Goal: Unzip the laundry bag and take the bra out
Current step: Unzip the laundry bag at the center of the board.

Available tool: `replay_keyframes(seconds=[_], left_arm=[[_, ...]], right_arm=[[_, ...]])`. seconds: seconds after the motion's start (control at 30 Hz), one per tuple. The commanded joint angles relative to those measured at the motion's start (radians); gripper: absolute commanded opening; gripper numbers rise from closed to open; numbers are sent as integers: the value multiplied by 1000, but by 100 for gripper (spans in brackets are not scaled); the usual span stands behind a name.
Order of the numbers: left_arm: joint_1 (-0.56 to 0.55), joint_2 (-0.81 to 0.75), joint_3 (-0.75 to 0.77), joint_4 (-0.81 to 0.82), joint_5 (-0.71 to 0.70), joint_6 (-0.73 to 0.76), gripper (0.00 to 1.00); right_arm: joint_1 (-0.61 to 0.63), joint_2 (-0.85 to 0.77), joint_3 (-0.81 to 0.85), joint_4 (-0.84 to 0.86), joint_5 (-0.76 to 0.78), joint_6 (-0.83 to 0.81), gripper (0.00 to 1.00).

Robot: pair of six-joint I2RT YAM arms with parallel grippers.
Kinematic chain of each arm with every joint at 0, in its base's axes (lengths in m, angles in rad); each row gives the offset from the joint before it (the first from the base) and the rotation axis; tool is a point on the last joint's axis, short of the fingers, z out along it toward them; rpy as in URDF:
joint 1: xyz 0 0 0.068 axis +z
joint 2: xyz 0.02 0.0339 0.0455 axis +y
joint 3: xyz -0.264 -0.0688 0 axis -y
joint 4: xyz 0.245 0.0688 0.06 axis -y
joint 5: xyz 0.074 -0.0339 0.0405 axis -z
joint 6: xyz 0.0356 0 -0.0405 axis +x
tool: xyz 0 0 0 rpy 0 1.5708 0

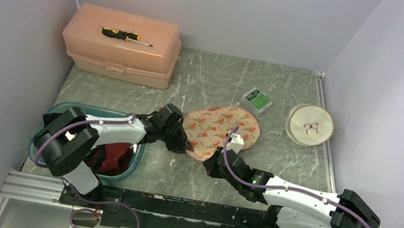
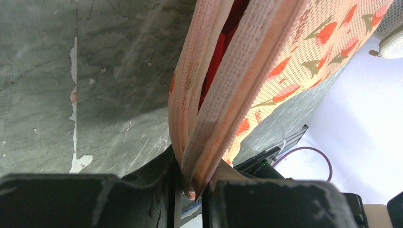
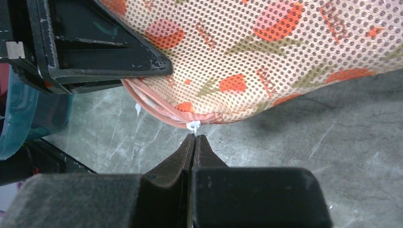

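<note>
Left tool (image 2: 190,190): clamped on the pink zip edge of the laundry bag (image 1: 221,131), bottom centre of the left wrist view.
Right tool (image 3: 194,142): jaws together, tips at the white zip pull (image 3: 193,126); I cannot tell whether the pull is pinched.
Teal basin (image 1: 62,111): lower left of the overhead view, under the left arm, with a red cloth (image 1: 110,157) inside.
Bag: mesh with a red-orange print, lying at the centre of the worktop (image 1: 212,78).
Bra (image 2: 219,52): red fabric inside the bag, showing between its two parted pink bands.
Green box (image 1: 256,100): just beyond the bag.
Beige disc (image 1: 309,125): right of the box.
Peach toolbox (image 1: 119,52): upper left, with a screwdriver (image 1: 125,36) on its lid.
</note>
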Motion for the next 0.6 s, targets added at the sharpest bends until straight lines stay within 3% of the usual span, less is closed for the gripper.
replay_keyframes(seconds=[0.0, 0.17, 0.23, 0.33, 0.37, 0.47, 0.57], left_arm=[[18, -18, 20, -34, -64, 24, 20], [18, -16, 13, -21, -56, 23, 23], [18, -31, -1, -2, -54, 23, 33], [19, -76, -20, 14, -50, 29, 55], [19, -92, -23, 9, -48, 35, 61], [18, -143, -15, -50, -47, 66, 68], [18, -227, -4, -168, -84, 122, 71]], right_arm=[[4, -27, -15, -70, 51, 13, 0], [4, -25, -6, -70, 50, 2, 0], [5, -39, -1, -64, 33, -10, 4], [6, -87, 14, -84, 16, -26, 46], [6, -106, 21, -97, 11, -31, 53], [5, -157, 55, -162, 4, -46, 68], [5, -215, 76, -219, 3, -67, 74]])
